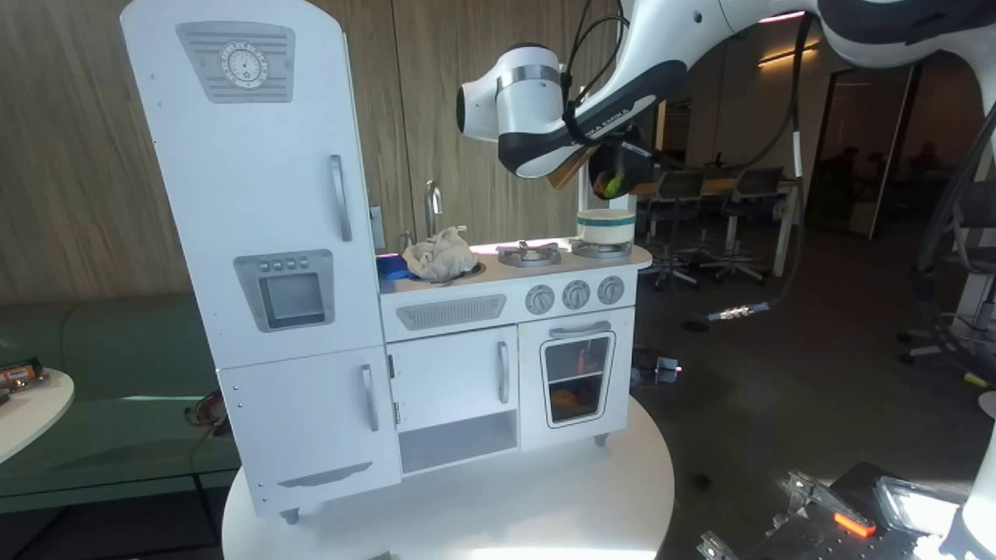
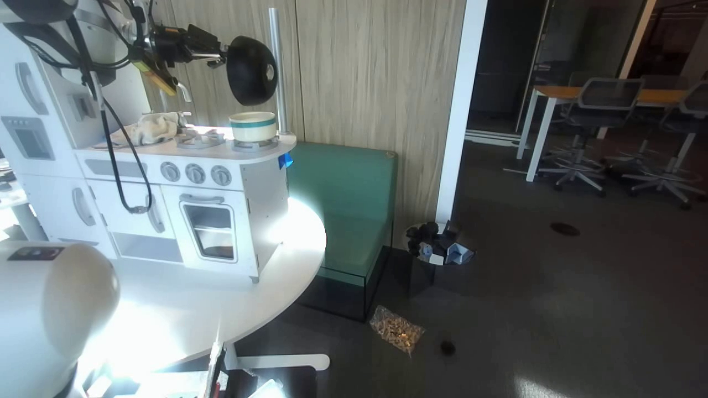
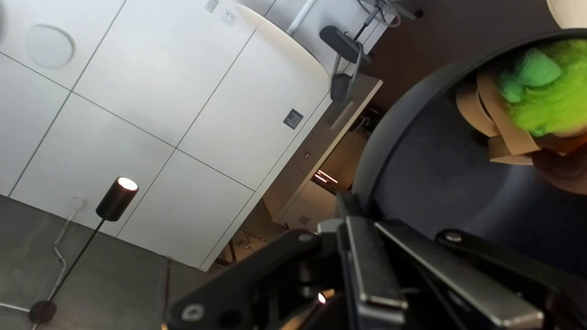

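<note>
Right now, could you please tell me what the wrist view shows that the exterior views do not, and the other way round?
Only the wrist view shows the lit cylindrical lamp and the large white panels with a small dark sign.

Only the exterior views show the toy fridge, the oven door and the crumpled cloth.

What they share is the black bowl and the gripper, shut on its edge. Bright green fluff in the bowl shows in the wrist view and, much smaller, in an exterior view.

Arm [image 1: 669,47] raised high, sloping down to bent wrist [image 1: 529,101]. Hand [image 2: 222,54] roughly level, pointing sideways, fingers [image 3: 375,261] clamped close together, narrow gap between.
</note>
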`<state>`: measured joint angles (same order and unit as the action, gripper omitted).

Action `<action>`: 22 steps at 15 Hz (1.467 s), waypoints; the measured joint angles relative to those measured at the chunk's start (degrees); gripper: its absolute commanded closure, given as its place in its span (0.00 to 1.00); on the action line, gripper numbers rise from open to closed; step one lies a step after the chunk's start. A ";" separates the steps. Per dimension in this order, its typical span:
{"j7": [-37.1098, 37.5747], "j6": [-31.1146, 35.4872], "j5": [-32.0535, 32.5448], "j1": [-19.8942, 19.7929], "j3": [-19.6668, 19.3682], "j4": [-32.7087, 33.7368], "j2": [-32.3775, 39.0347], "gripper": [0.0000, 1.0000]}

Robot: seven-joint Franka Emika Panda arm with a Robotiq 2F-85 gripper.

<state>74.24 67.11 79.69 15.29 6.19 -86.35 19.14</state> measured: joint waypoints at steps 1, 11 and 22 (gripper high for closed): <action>0.02 -0.09 0.19 -0.18 -0.03 -0.95 -0.47 0.99; -0.24 -3.50 9.15 -0.52 0.09 -5.98 -1.18 0.99; -6.33 -3.05 11.59 -0.54 1.13 -6.28 -0.19 0.99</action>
<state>67.91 64.06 91.29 14.75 7.32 -92.63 18.96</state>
